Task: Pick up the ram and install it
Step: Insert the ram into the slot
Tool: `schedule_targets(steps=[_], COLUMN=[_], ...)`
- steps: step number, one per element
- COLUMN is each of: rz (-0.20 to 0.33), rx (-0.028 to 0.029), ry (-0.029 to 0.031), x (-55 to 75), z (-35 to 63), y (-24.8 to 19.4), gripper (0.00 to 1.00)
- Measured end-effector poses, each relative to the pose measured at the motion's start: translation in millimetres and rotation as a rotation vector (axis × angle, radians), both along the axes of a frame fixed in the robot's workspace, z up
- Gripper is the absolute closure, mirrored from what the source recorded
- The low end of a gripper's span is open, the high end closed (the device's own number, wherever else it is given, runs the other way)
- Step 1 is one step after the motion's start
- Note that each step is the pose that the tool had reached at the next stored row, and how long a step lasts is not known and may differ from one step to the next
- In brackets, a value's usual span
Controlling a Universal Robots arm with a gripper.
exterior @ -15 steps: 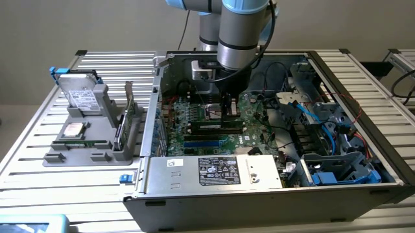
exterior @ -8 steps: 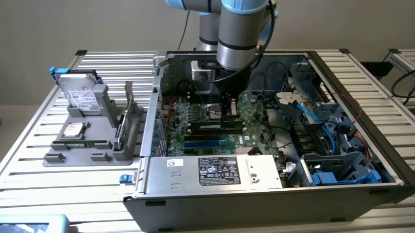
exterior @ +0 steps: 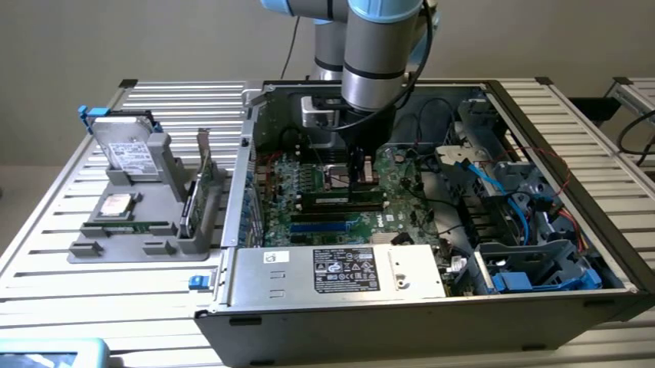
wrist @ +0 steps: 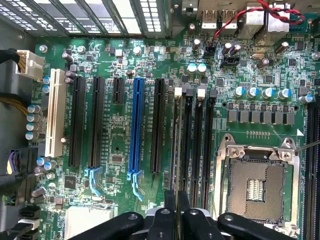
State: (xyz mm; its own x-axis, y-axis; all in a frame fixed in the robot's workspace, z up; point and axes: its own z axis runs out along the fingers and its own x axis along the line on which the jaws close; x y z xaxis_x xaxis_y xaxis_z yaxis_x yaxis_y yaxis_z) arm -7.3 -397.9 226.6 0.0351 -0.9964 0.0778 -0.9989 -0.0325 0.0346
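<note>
My gripper [exterior: 358,180] reaches down into the open computer case [exterior: 409,326], just over the green motherboard [exterior: 307,180]. In the wrist view the gripper [wrist: 176,206] is shut on the ram [wrist: 176,150], seen edge-on as a thin strip between the black fingers [wrist: 169,202]. The ram lies along the outermost of the black memory slots [wrist: 199,140], on the side toward the black expansion slots. Whether it touches the slot I cannot tell. A white slot clip [wrist: 177,91] sits at its far end.
An empty CPU socket [wrist: 255,187] lies beside the memory slots, and a blue expansion slot [wrist: 136,125] on the other side. Cables and drive bays fill the case's right in the exterior view. Outside, a grey holder [exterior: 123,247] carries a hard drive [exterior: 128,149] and an expansion card [exterior: 205,180].
</note>
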Motion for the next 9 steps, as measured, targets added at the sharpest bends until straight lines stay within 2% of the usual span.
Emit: schedule_targets(steps=[9], rz=[0.000], rx=[0.0000], ry=[-0.0003], x=[-0.2], z=[-0.7], y=[0.0], gripper=[0.87])
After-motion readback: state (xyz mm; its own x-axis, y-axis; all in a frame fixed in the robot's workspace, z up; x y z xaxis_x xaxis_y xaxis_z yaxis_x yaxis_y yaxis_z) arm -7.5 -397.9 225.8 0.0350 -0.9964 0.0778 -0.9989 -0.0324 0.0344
